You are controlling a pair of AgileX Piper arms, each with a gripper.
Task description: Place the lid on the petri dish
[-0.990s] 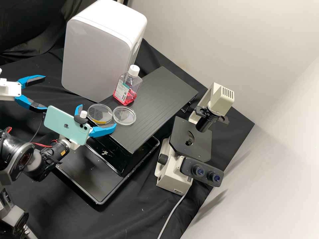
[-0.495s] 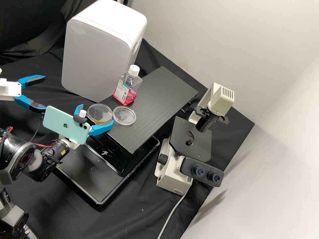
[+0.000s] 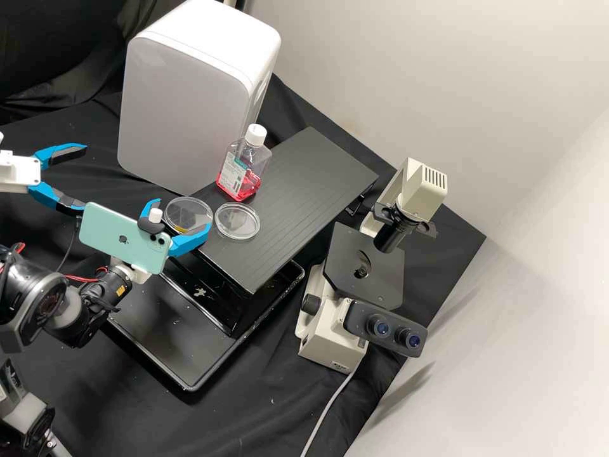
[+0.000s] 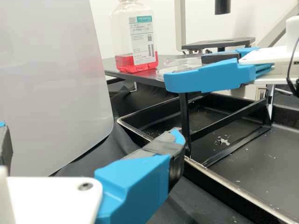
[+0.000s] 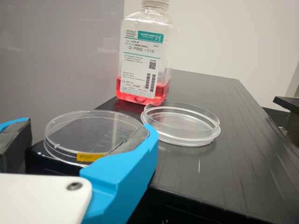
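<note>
Left gripper (image 3: 84,178) is idling wide open at the bench's far left, holding nothing, well apart from the dishes; right gripper (image 3: 182,217) is sitting next along, fingers closed on the lid's rim at the near-left corner of the black platform (image 3: 304,184); just clamped, the fingers' exact contact is hard to tell in its wrist view; reading this as the grasp step, approach done, lift not started; petri dish (image 3: 236,220) is lying open just to the right of the lid, both flat on the platform; next move is calling for keeping a light squeeze on the lid's rim (thin clear plastic, probably slippery and prone to popping out), a straight lift clearing the dish's wall, a short shift right, then a level lowering centred over the dish; red media bottle (image 3: 244,166) is standing just behind the dish, so the carry is wanting to be low and short; pose: right arm is coming in from the left, wrist level, fingers lying flat at platform height, teal phone (image 3: 124,238) riding on the wrist; left arm is pointing its fingers across at the platform, white box (image 3: 190,89) close alongside.
</note>
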